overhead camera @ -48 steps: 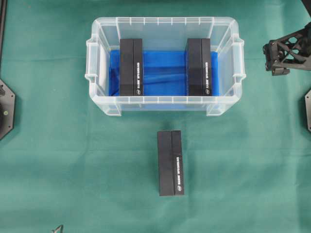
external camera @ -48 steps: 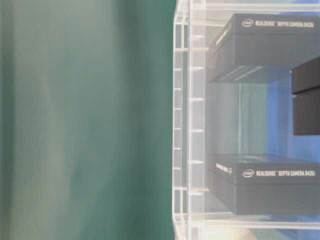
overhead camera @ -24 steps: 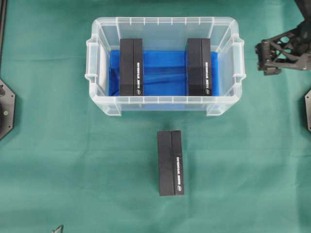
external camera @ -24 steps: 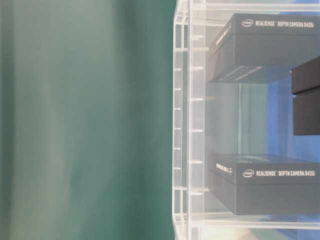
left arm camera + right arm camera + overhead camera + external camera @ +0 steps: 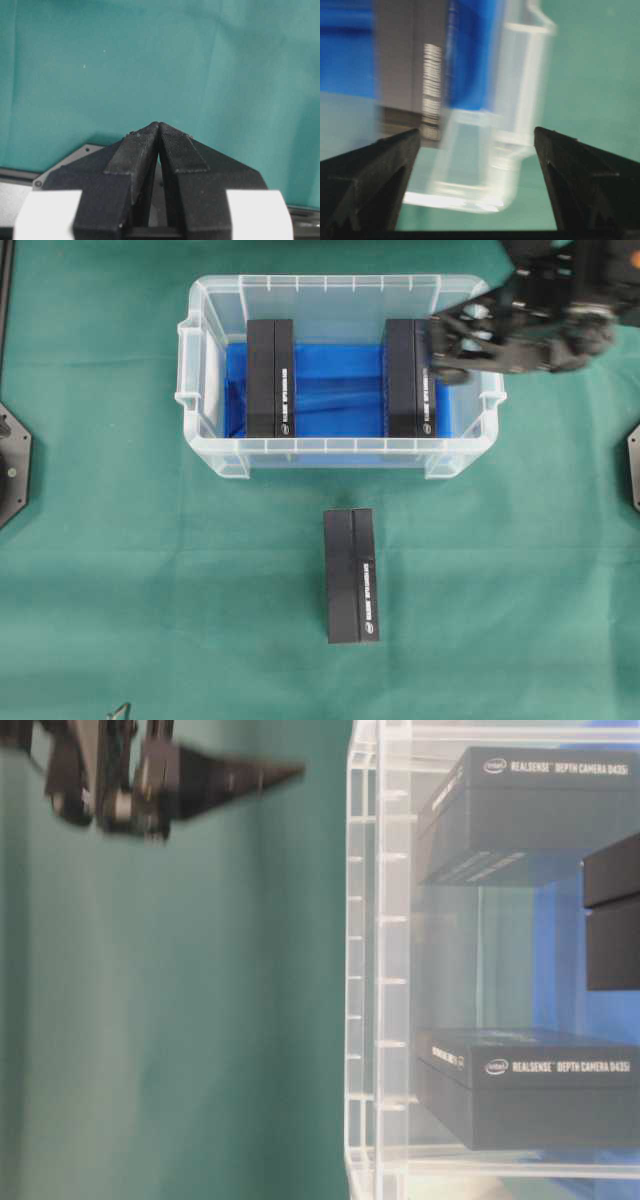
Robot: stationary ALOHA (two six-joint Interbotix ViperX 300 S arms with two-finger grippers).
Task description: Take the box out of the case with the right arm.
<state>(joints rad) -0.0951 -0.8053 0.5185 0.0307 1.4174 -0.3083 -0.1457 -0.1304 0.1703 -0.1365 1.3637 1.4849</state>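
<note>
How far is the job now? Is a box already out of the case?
Done: one box lies on the green cloth in front of the case. In hand: the right gripper is open and empty, above the case's right end beside the right box. Left: grasping and lifting it; the left box also remains inside.

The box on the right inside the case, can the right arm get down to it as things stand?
Probably yes. The case has no lid, the right box lies uncovered, and the right tool hangs open at that end, holding nothing.
</note>
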